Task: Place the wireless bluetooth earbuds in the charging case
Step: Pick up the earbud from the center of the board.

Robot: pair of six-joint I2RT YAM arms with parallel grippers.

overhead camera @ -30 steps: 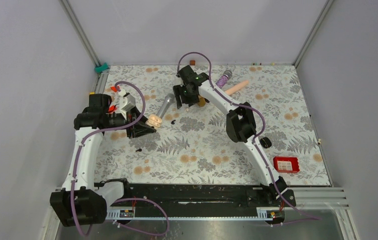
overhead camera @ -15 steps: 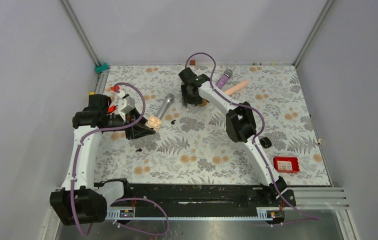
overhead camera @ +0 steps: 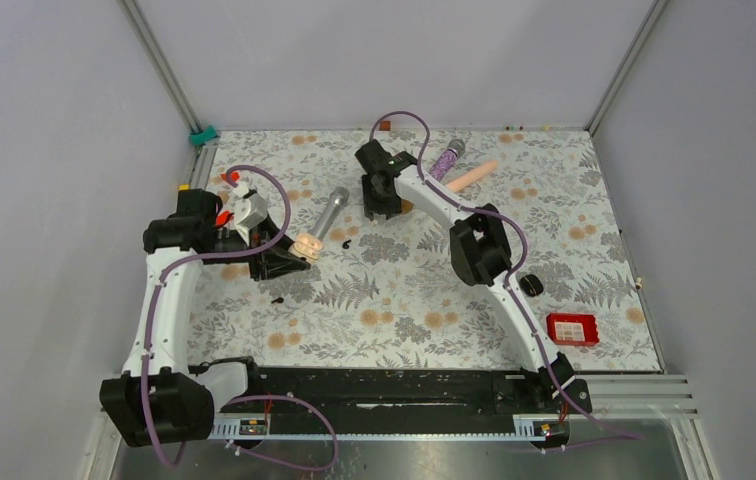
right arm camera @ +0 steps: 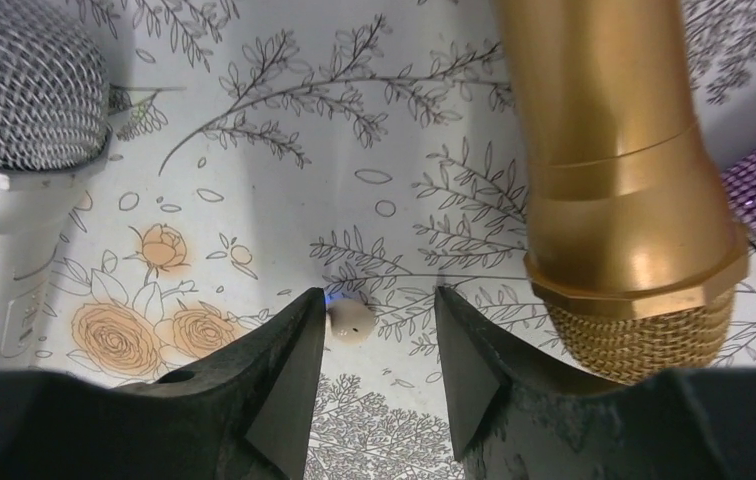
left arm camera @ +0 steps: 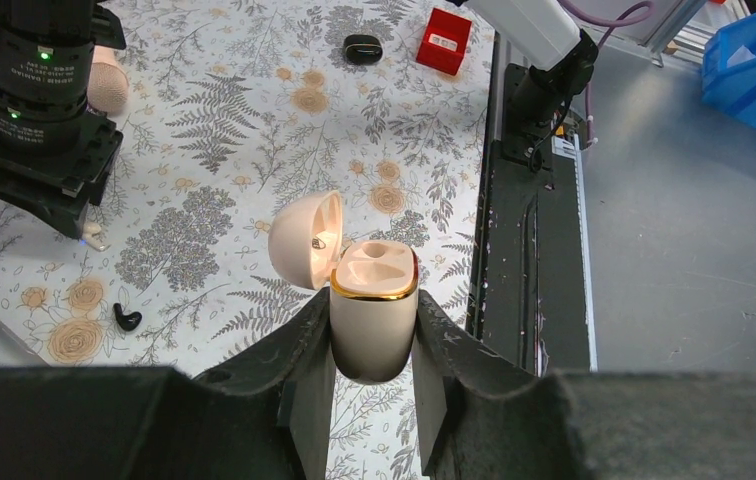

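Pick step: my left claw (left arm camera: 374,345) clamps the open case (left arm camera: 372,285), a black bud (left arm camera: 127,318) lies on the desk (left arm camera: 254,120) nearby, and my right claw (right arm camera: 376,300), half-open and empty, straddles a tiny pale bud (right arm camera: 351,322) between silver mic (right arm camera: 14,100) and gold mic (right arm camera: 614,150); next, pinch gently, carry to case.

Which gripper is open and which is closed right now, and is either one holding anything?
The left gripper: closed on the charging case, whose lid is open.
The right gripper: fingers open, either side of a small pale piece, not gripping it.
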